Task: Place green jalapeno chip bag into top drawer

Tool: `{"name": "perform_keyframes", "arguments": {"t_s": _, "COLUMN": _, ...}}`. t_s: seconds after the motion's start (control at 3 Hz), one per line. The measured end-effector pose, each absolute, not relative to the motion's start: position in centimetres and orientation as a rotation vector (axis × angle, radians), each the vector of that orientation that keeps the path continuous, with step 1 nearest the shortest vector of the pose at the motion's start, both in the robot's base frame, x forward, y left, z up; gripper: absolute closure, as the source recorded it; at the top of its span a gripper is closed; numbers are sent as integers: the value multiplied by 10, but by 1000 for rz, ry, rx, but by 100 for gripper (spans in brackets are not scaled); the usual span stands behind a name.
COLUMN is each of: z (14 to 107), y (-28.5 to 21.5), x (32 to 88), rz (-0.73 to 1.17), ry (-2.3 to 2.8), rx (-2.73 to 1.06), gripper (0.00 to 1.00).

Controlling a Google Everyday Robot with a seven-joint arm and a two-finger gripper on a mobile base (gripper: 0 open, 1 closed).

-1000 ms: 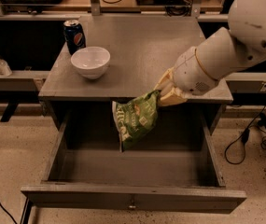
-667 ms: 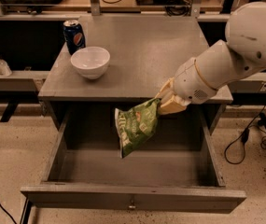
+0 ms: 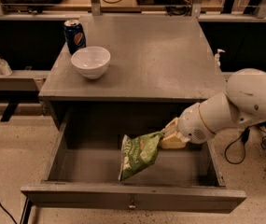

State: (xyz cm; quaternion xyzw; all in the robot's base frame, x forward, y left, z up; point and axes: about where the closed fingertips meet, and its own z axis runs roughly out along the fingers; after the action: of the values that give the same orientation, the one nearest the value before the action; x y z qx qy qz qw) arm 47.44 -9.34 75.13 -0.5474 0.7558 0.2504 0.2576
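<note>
End effector [image 3: 164,137] holds one bag [image 3: 138,155] in one drawer [image 3: 132,198].

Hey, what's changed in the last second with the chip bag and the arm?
The pincer, still shut on the green jalapeno chip bag, came down from the edge of the table into the open top drawer, so the bag now hangs low inside it; nothing was let go. The drawer stayed open; the white bowl and soda can on the table did not move.
</note>
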Motion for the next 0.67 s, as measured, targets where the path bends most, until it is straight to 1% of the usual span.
{"name": "perform_keyframes", "arguments": {"t_s": 0.33, "z": 714, "y": -102, "x": 472, "rz": 746, "ry": 2145, "rx": -1363, "gripper": 100}}
{"name": "perform_keyframes", "arguments": {"t_s": 0.67, "z": 693, "y": -109, "x": 482, "rz": 807, "ry": 2186, "rx": -1260, "gripper": 85}}
